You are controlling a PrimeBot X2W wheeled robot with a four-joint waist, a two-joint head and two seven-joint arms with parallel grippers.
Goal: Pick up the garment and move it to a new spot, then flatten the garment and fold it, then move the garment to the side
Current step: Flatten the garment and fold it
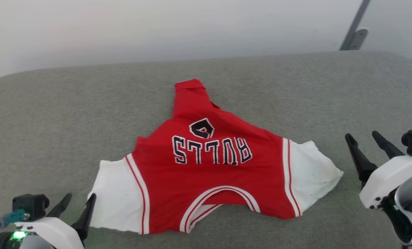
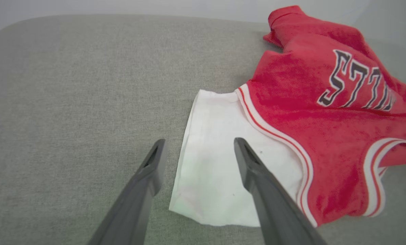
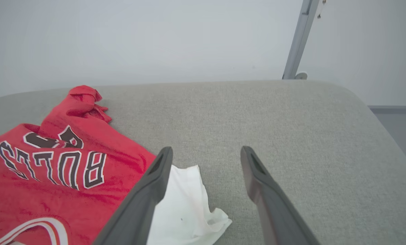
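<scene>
The garment [image 1: 213, 173] is a red jersey with white sleeves and black lettering, lying on the grey cushion with its neckline toward me and its lower part bunched into a narrow peak at the far side. My left gripper [image 1: 78, 202] stands open at the lower left, just beside the left sleeve. In the left wrist view the left gripper [image 2: 198, 145] hovers over that white sleeve [image 2: 216, 170], holding nothing. My right gripper [image 1: 363, 138] is open at the right, apart from the right sleeve [image 1: 311, 174]. In the right wrist view the right gripper [image 3: 206, 153] is empty, the garment [image 3: 53, 177] lying to its left.
The grey cushioned surface [image 1: 54, 114] has rounded far corners and bare room to the left, right and behind the jersey. A pale wall rises behind it, with a grey metal post [image 1: 356, 29] at the far right.
</scene>
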